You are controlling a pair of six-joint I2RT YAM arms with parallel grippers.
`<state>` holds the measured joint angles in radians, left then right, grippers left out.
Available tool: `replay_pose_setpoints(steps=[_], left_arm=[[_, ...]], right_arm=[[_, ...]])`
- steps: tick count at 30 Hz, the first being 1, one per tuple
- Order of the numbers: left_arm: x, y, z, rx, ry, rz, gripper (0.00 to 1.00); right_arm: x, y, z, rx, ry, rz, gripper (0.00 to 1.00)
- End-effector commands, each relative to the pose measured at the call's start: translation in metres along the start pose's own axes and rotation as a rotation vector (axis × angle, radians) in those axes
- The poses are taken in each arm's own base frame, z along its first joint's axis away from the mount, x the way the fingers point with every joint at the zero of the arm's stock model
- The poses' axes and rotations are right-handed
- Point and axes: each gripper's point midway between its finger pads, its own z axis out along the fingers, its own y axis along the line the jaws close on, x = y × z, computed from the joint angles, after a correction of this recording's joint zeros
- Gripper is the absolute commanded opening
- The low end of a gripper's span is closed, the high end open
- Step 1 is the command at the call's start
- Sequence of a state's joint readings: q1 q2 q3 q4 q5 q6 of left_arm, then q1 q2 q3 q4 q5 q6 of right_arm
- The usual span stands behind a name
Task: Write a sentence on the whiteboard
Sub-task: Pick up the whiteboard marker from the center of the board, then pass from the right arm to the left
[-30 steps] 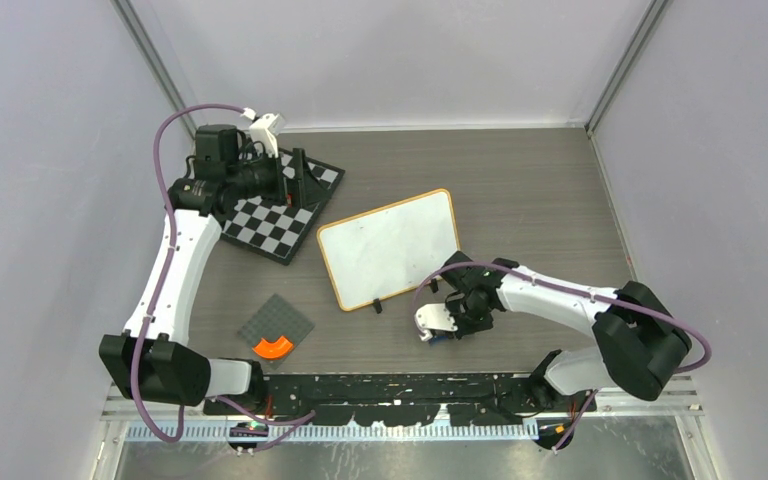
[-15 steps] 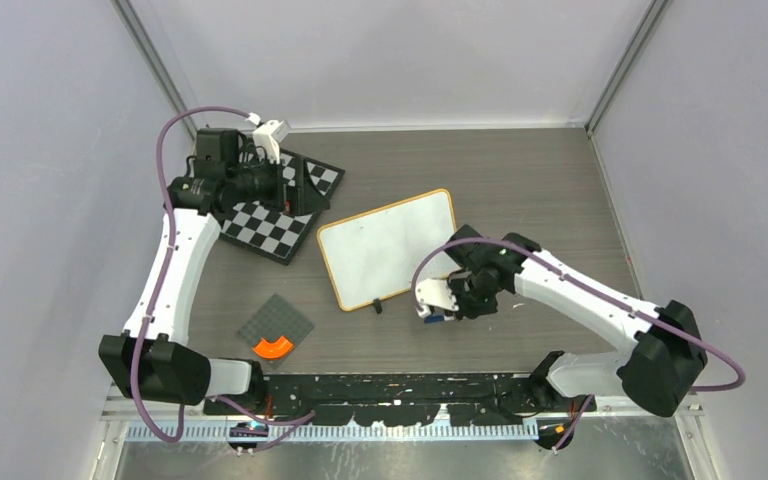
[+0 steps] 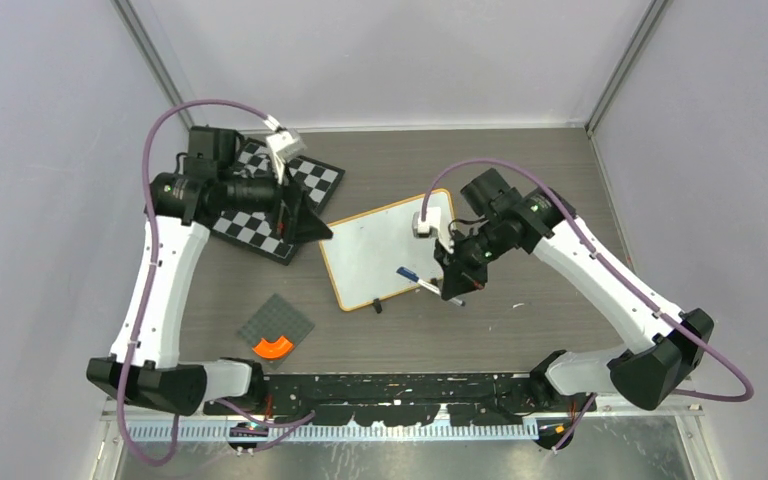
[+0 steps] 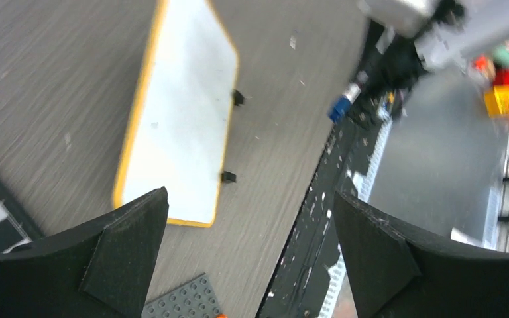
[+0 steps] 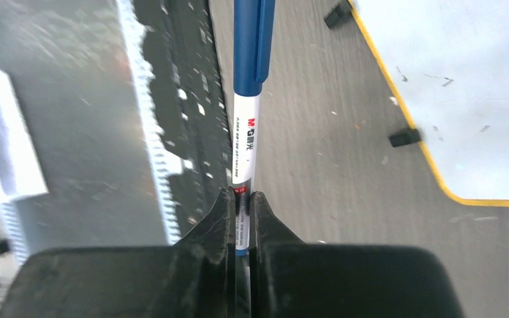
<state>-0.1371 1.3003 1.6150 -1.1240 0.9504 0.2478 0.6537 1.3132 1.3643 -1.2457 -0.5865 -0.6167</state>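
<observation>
right gripper: clamped on blue marker, cap ahead of fingertips | left gripper: wide, empty | next: cap to be pulled straight off before whiteboard is touched

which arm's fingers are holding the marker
The right arm's fingers, shut on the blue-capped marker by the whiteboard. The left arm's fingers are wide open and empty, over by the chessboard.

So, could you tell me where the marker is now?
The marker is right of centre in the top view, clamped in the right gripper, its cap at the near edge of the whiteboard.
</observation>
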Motion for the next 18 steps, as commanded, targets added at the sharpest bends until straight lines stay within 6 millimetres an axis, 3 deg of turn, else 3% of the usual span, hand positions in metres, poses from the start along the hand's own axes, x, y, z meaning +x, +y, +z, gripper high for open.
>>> replay_pose_setpoints(steps=[1,5,12,18], left_arm=[[0.019,-0.051,0.01,0.129,0.035,0.265,0.96],[0.032,-0.061,0.035,0.057,0.115,0.563,0.95],[0.036,-0.099,0.062,0.172,0.208,1.016,0.91],[0.063,-0.13,0.094,0.303,0.281,1.299,0.82]], right_arm=[[-0.034,0.034,-0.014,-0.207,-0.166,0.213,0.0],[-0.042,0.047,-0.01,-0.315,-0.201,0.306,0.0],[-0.046,0.057,-0.006,-0.392,-0.257,0.38,0.0],[-0.044,0.066,-0.008,-0.43,-0.251,0.392,0.0]])
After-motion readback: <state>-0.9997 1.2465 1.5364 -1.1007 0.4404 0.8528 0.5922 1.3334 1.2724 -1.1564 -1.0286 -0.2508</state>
